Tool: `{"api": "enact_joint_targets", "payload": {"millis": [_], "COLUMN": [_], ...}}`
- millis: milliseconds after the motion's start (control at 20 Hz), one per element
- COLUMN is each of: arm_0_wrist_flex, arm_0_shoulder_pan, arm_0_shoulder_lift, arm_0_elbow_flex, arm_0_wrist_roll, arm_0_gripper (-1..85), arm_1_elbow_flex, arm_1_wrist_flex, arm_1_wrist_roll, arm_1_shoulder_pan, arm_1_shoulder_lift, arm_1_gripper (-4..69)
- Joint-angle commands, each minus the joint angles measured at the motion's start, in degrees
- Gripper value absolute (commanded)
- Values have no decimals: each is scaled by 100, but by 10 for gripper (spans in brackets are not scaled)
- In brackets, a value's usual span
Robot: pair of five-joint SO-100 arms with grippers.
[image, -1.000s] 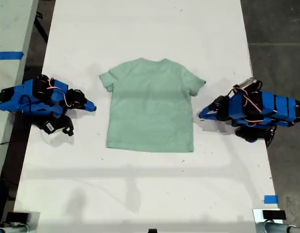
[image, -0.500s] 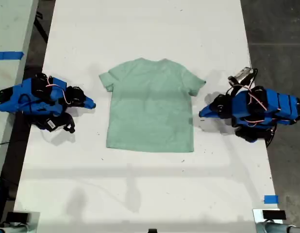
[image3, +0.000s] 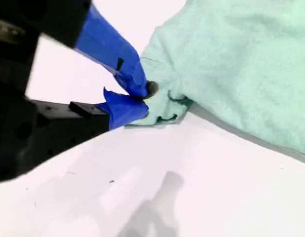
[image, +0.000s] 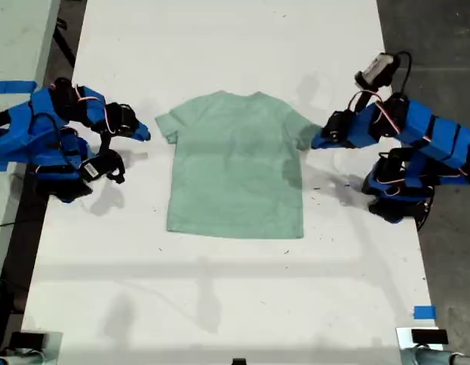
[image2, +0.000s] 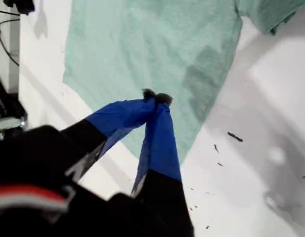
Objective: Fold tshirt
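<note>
Both grippers, my first gripper [image2: 155, 98] and my second gripper [image3: 142, 101], hover jaws-together at tshirt [image: 235, 163] sleeves.

White bench [image: 235, 46] runs the length of the exterior view. Dark grey floor [image: 433, 46] along that view's right. Blue tape [image: 423, 312] at bench's lower right corner there. Pale surface [image: 18, 38] with a blue tape strip [image: 13, 87] at upper left.

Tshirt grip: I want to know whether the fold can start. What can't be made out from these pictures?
- Second wrist view: whether my second gripper has actually pinched the tshirt sleeve hem. Its blue fingertips cover the contact.
- First wrist view: whether my first gripper, tips together, touches the cloth or hangs above it. The height is unclear.
- Exterior view: both contacts are too small to judge.
</note>
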Motion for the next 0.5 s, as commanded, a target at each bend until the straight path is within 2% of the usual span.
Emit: {"api": "enact_joint_targets", "payload": {"millis": [0, 250, 450], "arm_0_wrist_flex": [281, 1371, 1477], "arm_0_shoulder_pan": [-483, -1327, -1617], "arm_0_shoulder_lift": [-817, -2760, -3480], "arm_0_elbow_flex": [-1371, -3735, -4333], "arm_0_wrist_roll": [448, 1257, 1494], "arm_0_gripper": [1, 1, 1], "arm_1_elbow_flex": [-1248, -2522, -2979], "arm_1_wrist_flex": [422, 879, 1063], "arm_1_wrist_roll": [-765, -1731, -2197], "arm_1_shoulder_pan": [738, 1714, 2109], "arm_1_shoulder_lift": [-817, -1951, -2303], "arm_1_gripper": [-10, -11, -11]}}
